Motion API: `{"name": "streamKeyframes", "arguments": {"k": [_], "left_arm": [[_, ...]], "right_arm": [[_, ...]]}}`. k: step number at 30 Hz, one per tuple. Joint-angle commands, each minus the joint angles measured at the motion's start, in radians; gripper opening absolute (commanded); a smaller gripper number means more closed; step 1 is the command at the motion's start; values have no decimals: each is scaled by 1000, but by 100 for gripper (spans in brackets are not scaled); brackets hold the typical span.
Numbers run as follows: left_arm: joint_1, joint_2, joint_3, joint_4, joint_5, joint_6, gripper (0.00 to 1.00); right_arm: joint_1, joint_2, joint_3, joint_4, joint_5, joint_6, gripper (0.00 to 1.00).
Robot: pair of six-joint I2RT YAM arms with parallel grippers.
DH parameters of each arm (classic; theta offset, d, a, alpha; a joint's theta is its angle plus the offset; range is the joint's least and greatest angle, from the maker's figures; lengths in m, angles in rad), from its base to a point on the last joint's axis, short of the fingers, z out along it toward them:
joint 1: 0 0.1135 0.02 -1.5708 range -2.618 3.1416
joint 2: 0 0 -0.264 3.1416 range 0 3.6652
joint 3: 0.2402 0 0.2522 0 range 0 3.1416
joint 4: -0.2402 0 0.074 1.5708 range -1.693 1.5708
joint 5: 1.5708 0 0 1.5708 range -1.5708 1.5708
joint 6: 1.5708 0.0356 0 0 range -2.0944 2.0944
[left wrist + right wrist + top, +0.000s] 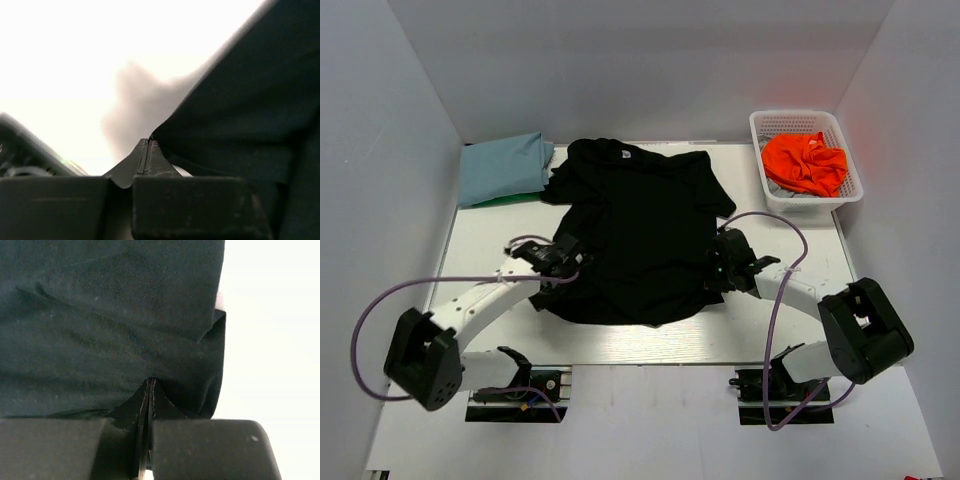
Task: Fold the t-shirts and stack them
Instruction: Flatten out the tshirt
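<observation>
Now | black t-shirt [640,230] spread flat at centre of table [480,240] | left gripper [563,262] and right gripper [713,268] clamped fully shut on its side edges | risk: thin left pinch at bare hem slipping on lift, skewing fold, dragging loose cloth

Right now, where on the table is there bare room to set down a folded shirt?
Bare table shows left of the black t-shirt, between the light blue tee and the left gripper, and right of it, between the basket and the right gripper. The middle is crowded: both grippers pinch that shirt.
</observation>
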Motion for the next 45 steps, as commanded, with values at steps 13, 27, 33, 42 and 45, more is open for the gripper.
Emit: {"name": "streamKeyframes", "arguments": {"k": [13, 27, 33, 42, 45], "left_arm": [[55, -361, -84, -263, -51, -389, 15], [16, 46, 14, 86, 100, 52, 100], [-4, 0, -96, 382, 300, 227, 88], [-4, -133, -289, 618, 452, 293, 79], [-4, -133, -323, 607, 452, 284, 77]], "right_arm": [[-30, 20, -38, -131, 44, -15, 0], [115, -218, 74, -127, -146, -316, 47], [362, -108, 139, -65, -179, -360, 57], [537, 45, 205, 144, -162, -403, 57], [576, 87, 206, 202, -162, -415, 57]]}}
